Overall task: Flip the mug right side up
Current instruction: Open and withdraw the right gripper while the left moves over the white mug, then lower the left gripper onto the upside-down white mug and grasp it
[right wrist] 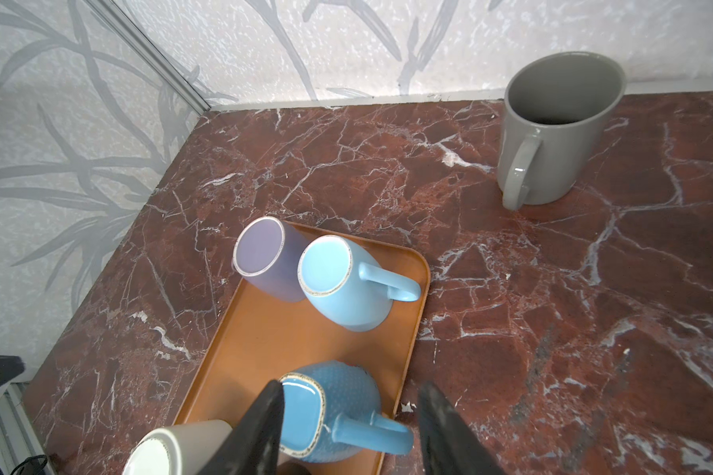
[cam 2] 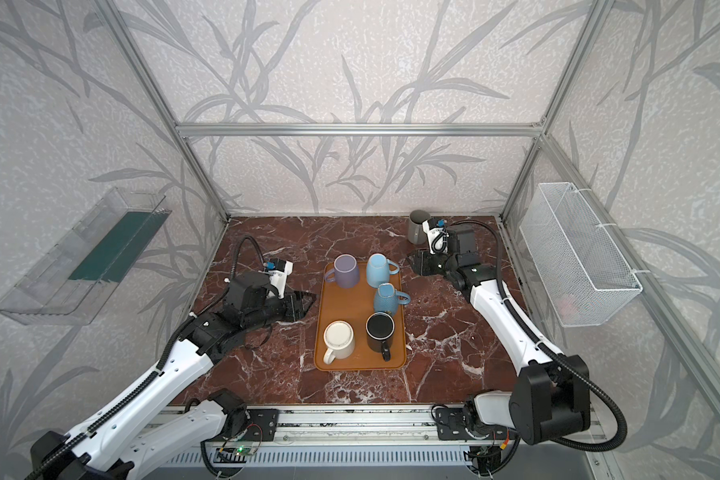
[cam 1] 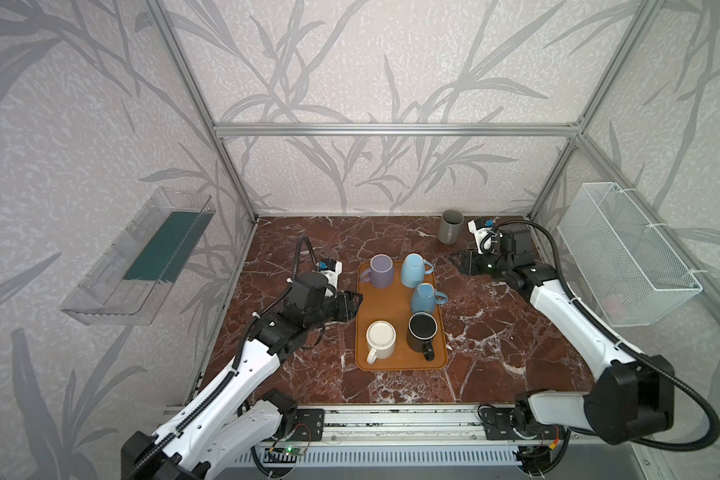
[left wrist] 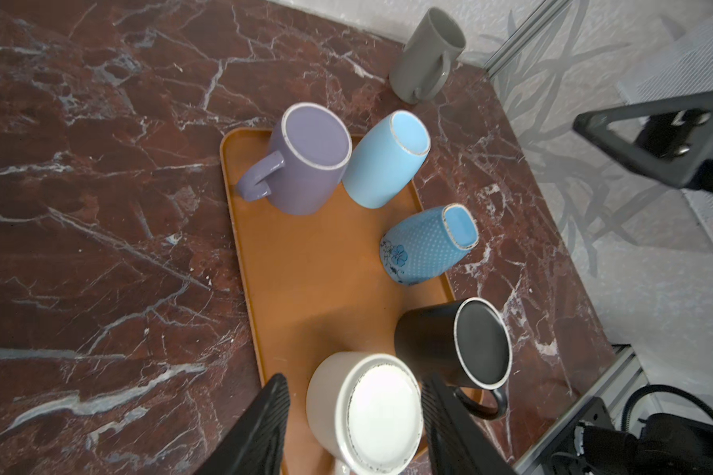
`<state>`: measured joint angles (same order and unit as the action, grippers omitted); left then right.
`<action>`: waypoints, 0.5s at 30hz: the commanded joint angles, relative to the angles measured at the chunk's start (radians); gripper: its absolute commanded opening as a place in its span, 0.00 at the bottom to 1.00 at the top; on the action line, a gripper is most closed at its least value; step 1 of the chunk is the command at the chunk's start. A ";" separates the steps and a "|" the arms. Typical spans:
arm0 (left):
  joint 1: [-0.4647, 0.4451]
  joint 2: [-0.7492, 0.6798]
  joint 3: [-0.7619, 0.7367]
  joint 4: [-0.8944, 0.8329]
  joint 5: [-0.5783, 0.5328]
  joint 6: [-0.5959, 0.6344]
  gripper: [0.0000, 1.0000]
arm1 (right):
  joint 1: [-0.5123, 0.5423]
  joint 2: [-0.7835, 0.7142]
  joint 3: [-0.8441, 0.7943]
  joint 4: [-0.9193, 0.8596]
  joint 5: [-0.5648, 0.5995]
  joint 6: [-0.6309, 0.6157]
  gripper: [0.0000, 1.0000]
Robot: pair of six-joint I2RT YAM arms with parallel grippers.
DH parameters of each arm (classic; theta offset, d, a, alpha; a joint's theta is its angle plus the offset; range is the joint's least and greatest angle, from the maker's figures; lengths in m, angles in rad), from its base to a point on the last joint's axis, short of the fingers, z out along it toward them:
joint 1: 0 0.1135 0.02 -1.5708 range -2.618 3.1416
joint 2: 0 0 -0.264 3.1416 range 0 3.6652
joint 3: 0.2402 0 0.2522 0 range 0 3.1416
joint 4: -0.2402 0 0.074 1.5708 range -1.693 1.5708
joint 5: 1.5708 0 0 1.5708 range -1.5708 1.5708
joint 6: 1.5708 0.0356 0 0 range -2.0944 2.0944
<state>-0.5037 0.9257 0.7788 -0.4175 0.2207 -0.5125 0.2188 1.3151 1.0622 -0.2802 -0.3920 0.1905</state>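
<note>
Crowding tray point(cam 1: 385, 305), five upturned mugs point(cam 1: 380, 338) (grey mug point(cam 1: 451, 226) upright), left fingers point(left wrist: 264, 427), right fingers point(right wrist: 260, 432) parted

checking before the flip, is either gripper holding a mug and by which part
Nothing is held: left gripper and right gripper are both open and empty.

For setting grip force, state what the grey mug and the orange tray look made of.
Grey mug: probably glazed ceramic, glossy; a highlight sits on its handle. Orange tray: likely matte plastic, though unclear; flat even colour, no glare, rounded moulded rim.
</note>
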 commanded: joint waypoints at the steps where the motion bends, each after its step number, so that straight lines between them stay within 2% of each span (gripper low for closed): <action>1: -0.009 0.000 -0.029 -0.098 0.031 -0.072 0.52 | 0.040 -0.035 -0.025 -0.093 0.062 -0.020 0.53; 6: -0.055 -0.060 -0.071 -0.177 0.021 -0.134 0.51 | 0.075 -0.050 -0.060 -0.088 0.093 -0.029 0.54; 15: -0.211 -0.099 -0.117 -0.256 -0.058 -0.251 0.49 | 0.096 -0.037 -0.069 -0.084 0.105 -0.027 0.54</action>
<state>-0.6796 0.8268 0.6750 -0.6224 0.2111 -0.7013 0.3061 1.2816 1.0023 -0.3607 -0.3016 0.1677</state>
